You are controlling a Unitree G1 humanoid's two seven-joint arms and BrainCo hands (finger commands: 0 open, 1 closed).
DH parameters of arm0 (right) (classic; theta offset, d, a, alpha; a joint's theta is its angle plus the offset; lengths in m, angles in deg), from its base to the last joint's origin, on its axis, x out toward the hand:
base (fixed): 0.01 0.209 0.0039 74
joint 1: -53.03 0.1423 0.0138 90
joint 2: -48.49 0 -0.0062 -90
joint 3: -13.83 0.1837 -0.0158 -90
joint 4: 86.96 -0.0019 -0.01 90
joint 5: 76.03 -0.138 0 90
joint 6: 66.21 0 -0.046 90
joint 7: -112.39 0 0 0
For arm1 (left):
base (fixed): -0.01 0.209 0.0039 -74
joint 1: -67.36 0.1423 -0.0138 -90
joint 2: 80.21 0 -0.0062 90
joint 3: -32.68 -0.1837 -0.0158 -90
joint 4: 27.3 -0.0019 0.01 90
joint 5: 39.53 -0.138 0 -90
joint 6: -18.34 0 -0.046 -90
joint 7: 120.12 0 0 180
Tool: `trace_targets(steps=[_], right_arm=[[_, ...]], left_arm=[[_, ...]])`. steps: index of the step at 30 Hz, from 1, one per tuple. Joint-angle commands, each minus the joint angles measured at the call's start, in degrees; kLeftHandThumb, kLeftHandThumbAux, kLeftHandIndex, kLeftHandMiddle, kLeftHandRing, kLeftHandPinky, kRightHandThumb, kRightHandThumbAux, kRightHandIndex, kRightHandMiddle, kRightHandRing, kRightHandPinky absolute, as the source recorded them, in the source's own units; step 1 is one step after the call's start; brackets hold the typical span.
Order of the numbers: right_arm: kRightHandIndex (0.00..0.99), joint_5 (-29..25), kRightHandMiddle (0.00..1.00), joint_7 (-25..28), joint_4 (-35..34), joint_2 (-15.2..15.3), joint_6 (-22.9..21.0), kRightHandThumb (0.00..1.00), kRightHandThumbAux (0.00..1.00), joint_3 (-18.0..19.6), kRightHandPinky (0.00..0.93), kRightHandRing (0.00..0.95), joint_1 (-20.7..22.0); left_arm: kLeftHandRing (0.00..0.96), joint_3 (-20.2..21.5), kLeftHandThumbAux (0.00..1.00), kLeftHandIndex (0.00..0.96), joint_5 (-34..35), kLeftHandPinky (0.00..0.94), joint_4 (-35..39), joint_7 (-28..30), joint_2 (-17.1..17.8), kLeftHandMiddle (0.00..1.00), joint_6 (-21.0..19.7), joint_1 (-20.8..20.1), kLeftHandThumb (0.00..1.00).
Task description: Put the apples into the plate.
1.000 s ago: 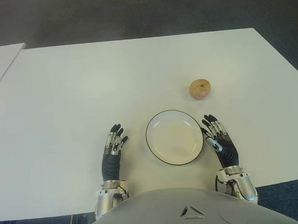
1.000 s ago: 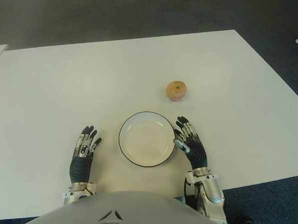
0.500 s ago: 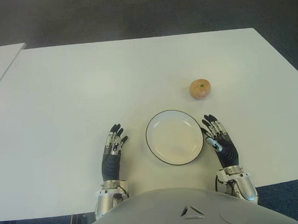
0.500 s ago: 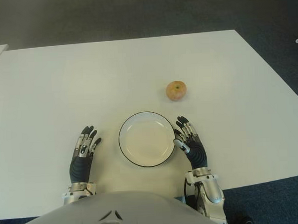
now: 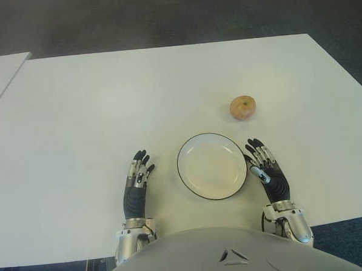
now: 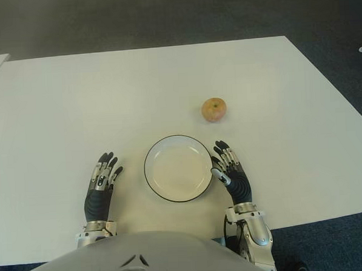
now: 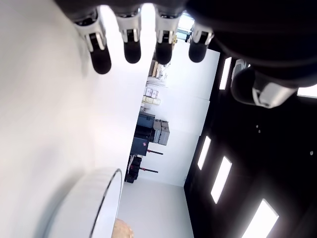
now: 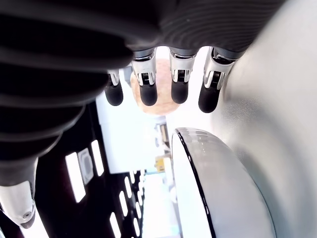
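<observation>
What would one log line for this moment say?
apple: on table, beyond plate | plate: empty | left hand: open | right hand: open, beside plate

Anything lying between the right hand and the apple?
No: both eye views show only bare white table between the open right hand and the reddish-yellow apple.

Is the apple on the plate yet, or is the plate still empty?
Empty. The plate holds nothing, and the apple sits on the table beyond it, toward the right, untouched.
</observation>
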Motion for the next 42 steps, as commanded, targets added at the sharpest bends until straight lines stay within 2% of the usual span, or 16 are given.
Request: trace_targets(steps=[1, 14, 19, 23, 33, 41, 42], right_arm=[[0.003, 0.21, 0.014, -0.39, 0.63, -0.19, -2.24, 0.142, 0.589, -0.21, 0.0, 0.0, -0.68], [0.0, -0.2, 0.016, -0.32, -0.2, 0.25, -2.42, 0.143, 0.598, 0.32, 0.0, 0.0, -0.4], [0.001, -2.18, 0.017, -0.78, -7.52, 2.28, -6.38, 0.149, 0.601, 2.47, 0.0, 0.0, -0.58], [0.001, -2.61, 0.015, -1.6, -12.39, 4.67, -9.96, 0.169, 0.613, 5.65, 0.0, 0.0, 2.21], [0.03, -0.09, 0.015, -3.09, -10.3, 8.21, -10.58, 0.263, 0.624, 10.08, 0.0, 0.0, 10.95], [0.084, 7.0, 0.038, -6.05, -13.5, 11.59, -11.95, 0.379, 0.613, 11.62, 0.012, 0.006, 16.44], [0.089, 9.86, 0.041, -6.6, -13.05, 12.69, -10.78, 0.388, 0.611, 11.84, 0.013, 0.007, 17.0]], left_arm=[[0.0, 0.42, 0.287, 0.0, -0.07, 0.004, -1.09, 0.64, 0.3, 0.0, -1.42, 0.22, 0.045], [0.0, 0.43, 0.291, 0.0, -2.0, 0.005, -1.22, -0.03, 0.27, 0.0, -1.73, 0.06, 0.038], [0.0, 0.52, 0.286, 0.0, -2.56, 0.008, -1.48, 0.05, 0.23, 0.0, -1.05, -0.03, 0.034], [0.0, 0.6, 0.292, 0.0, -1.6, 0.018, -2.54, 0.76, -0.1, 0.0, 0.05, -0.57, 0.039], [0.0, 0.03, 0.293, 0.0, -1.71, 0.021, -4.44, 0.53, -0.74, 0.0, 0.86, -1.35, 0.038], [0.0, -0.41, 0.293, 0.0, -4.21, 0.035, -5.15, -1.25, -1.62, 0.0, 1.74, -2.2, 0.035], [0.0, -0.49, 0.294, 0.0, -3.81, 0.037, -5.17, -1.2, -1.87, 0.0, 1.79, -2.23, 0.035]])
